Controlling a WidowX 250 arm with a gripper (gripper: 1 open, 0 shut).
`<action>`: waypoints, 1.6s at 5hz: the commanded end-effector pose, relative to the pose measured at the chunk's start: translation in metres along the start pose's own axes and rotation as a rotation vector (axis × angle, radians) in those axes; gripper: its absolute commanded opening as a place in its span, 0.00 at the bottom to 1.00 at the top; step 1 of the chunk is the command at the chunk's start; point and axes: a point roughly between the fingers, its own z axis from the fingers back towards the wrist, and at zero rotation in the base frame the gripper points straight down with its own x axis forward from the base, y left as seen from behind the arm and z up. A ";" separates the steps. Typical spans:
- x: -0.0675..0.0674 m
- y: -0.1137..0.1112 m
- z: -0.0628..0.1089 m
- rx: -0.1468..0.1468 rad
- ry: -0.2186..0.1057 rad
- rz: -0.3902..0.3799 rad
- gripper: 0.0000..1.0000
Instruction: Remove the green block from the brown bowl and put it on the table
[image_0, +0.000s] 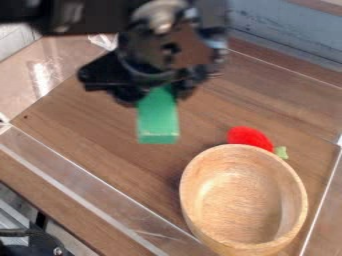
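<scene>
Sitting nearest, lower right: brown bowl (245, 196), round, pale wood, thick rim, hollow showing only bare wood. Just beyond bowl's rim: small red object (249, 138) on table (80, 130). Farther back, upper middle: gripper (158, 95), blurred, jaws clamped on top end of green block (159, 115); block hung clear of bowl, above dark tabletop left of it.

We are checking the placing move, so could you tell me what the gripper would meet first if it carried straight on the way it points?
The gripper points down with the green block held in it; below lies bare table, so the block would probably touch wood first, though depth is unclear.
</scene>
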 end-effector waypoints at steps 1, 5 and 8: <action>-0.005 -0.030 0.002 -0.020 0.005 -0.001 0.00; -0.012 -0.008 -0.020 0.001 -0.016 -0.010 0.00; -0.009 -0.017 -0.002 -0.005 -0.081 -0.041 0.00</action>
